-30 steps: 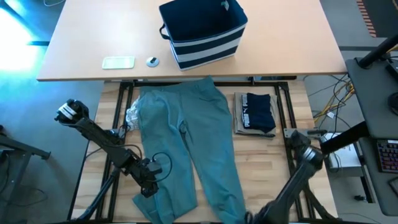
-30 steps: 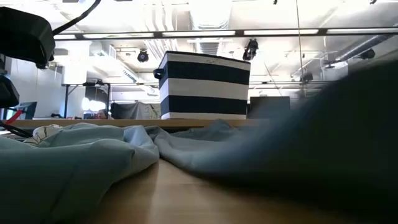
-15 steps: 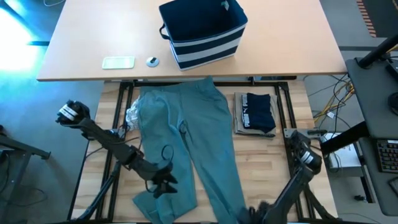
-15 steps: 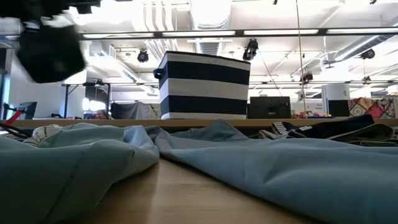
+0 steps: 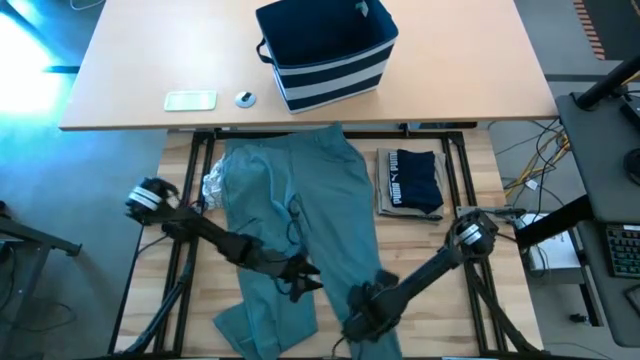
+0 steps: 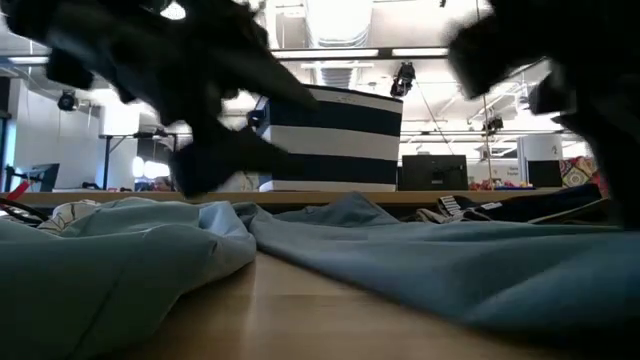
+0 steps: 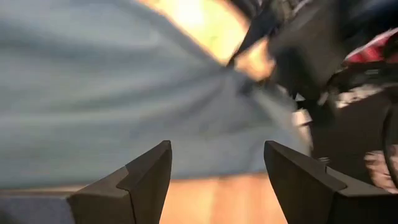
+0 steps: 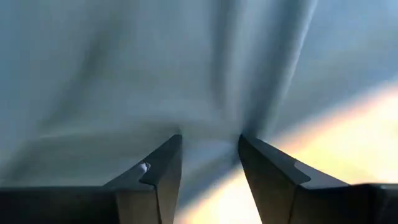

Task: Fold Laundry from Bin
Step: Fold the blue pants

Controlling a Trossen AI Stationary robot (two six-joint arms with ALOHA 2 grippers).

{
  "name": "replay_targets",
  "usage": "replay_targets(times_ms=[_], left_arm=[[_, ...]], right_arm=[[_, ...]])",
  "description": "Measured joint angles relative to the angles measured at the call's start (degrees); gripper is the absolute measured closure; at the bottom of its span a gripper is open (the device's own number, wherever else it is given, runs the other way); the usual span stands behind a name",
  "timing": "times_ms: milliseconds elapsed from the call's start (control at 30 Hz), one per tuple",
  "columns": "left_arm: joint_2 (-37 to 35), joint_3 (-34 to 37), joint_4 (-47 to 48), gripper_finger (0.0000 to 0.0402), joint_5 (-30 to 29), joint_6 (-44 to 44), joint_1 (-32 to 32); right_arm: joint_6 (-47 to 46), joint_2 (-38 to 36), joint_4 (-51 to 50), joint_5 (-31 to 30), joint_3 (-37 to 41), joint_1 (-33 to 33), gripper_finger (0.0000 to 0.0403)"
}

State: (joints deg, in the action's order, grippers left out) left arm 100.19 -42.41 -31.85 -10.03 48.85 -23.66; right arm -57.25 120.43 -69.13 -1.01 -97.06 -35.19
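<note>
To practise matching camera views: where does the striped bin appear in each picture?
High view: striped bin at top centre, on the far table.
Low view: bin centre, behind the teal garment.
Left wrist view: not in it.
Right wrist view: not in it.
Shared landmark: the teal garment.

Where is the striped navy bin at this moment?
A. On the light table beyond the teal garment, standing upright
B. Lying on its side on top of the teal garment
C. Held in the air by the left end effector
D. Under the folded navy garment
A: in the high view the bin stands upright on the light table, beyond the spread teal garment, and neither arm touches it.
</note>
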Motion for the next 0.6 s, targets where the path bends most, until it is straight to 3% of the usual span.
replay_targets(times_ms=[133,200,367,433,600], left_arm=[[6.38,-6.05,4.86,0.0163,0.06,0.21,1.73],[8.3,-9.04,7.34,0.0163,0.1,0.31,2.67],[11.44,-17.23,17.07,0.0163,0.05,-2.91,5.12],[12.87,-20.22,20.88,0.0163,0.02,-4.96,5.81],[13.73,-24.13,29.25,0.0163,0.07,-6.44,6.47]], right_arm=[[4.81,-1.65,-19.49,-0.84,1.41,0.82,0.0254],[4.9,-3.57,-21.13,-0.62,2.46,1.01,0.0259],[-3.25,-12.04,-4.32,0.36,5.97,-0.69,0.0272],[-7.19,-13.94,4.39,-2.11,8.02,-1.94,0.0276],[-15.02,-14.13,20.17,-4.97,14.35,-4.11,0.0288]])
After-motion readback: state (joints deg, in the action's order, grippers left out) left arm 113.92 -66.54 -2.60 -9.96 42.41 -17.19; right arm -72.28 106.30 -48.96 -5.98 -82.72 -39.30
